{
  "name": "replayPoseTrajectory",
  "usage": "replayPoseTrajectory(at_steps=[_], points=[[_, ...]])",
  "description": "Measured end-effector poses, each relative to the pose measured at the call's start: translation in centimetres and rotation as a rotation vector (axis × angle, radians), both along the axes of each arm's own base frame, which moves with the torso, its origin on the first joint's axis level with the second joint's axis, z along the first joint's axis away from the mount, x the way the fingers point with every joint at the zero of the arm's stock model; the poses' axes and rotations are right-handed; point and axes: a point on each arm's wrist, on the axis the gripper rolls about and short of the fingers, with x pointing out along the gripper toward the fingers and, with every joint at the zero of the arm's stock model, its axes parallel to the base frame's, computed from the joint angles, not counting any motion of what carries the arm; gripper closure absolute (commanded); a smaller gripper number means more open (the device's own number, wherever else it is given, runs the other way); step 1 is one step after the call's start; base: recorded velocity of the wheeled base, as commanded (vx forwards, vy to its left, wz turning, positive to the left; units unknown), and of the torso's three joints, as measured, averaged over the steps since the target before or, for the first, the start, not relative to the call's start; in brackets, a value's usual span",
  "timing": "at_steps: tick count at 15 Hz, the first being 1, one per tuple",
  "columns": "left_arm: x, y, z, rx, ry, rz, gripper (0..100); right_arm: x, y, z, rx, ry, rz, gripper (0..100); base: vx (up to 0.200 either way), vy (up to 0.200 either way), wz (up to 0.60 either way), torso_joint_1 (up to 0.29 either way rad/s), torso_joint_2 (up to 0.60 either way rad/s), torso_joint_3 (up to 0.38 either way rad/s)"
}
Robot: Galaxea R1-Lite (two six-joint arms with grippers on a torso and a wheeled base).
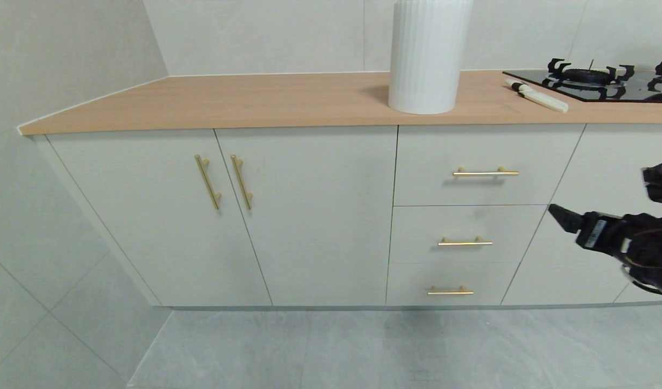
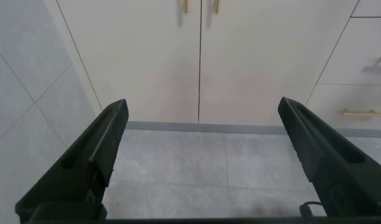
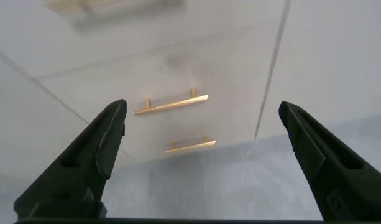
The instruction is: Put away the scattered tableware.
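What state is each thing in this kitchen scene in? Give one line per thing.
Cupboard doors, both shut.
Top drawer, shut.
Middle drawer, shut.
Bottom drawer, shut.
Vase, upright on the counter.
Utensil, lying flat on the counter near the stove.
Left claw, open, empty.
Right claw, open, empty.

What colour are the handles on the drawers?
Gold. The drawer handles show best in the head view.
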Motion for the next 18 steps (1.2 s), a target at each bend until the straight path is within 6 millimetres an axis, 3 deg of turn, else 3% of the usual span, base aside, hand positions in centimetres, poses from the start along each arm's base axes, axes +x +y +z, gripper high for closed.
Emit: replayPoseTrajectory(at_steps=[3, 5, 8, 11, 13, 15, 18], points=[[0.0, 0.0, 0.0, 0.000, 0.000, 0.000, 0, -7.2, -0.9, 3.2, -0.070, -0.102, -0.016, 0, 0.000, 0.000, 0.00, 0.000, 0.00, 0.000], [0.0, 0.0, 0.0, 0.000, 0.000, 0.000, 0, -12.2, -1.4, 4.2, -0.100, -0.115, -0.021, 0, 0.000, 0.000, 0.00, 0.000, 0.00, 0.000], [0.0, 0.0, 0.0, 0.000, 0.000, 0.000, 0, -19.9, -2.0, 4.3, -0.138, -0.115, -0.025, 0, 0.000, 0.000, 0.00, 0.000, 0.00, 0.000], [0.0, 0.0, 0.0, 0.000, 0.000, 0.000, 0, -26.0, -2.6, 3.3, -0.193, -0.191, -0.040, 0, 0.000, 0.000, 0.00, 0.000, 0.00, 0.000], [0.0, 0.0, 0.0, 0.000, 0.001, 0.000, 0, -28.7, -2.7, 2.3, -0.219, -0.244, -0.083, 0, 0.000, 0.000, 0.00, 0.000, 0.00, 0.000], [0.0, 0.0, 0.0, 0.000, 0.000, 0.000, 0, -30.1, -2.5, 1.2, -0.226, -0.288, -0.111, 0, 0.000, 0.000, 0.00, 0.000, 0.00, 0.000], [0.0, 0.0, 0.0, 0.000, 0.000, 0.000, 0, -29.8, -2.2, -1.4, -0.217, -0.268, -0.060, 0, 0.000, 0.000, 0.00, 0.000, 0.00, 0.000]])
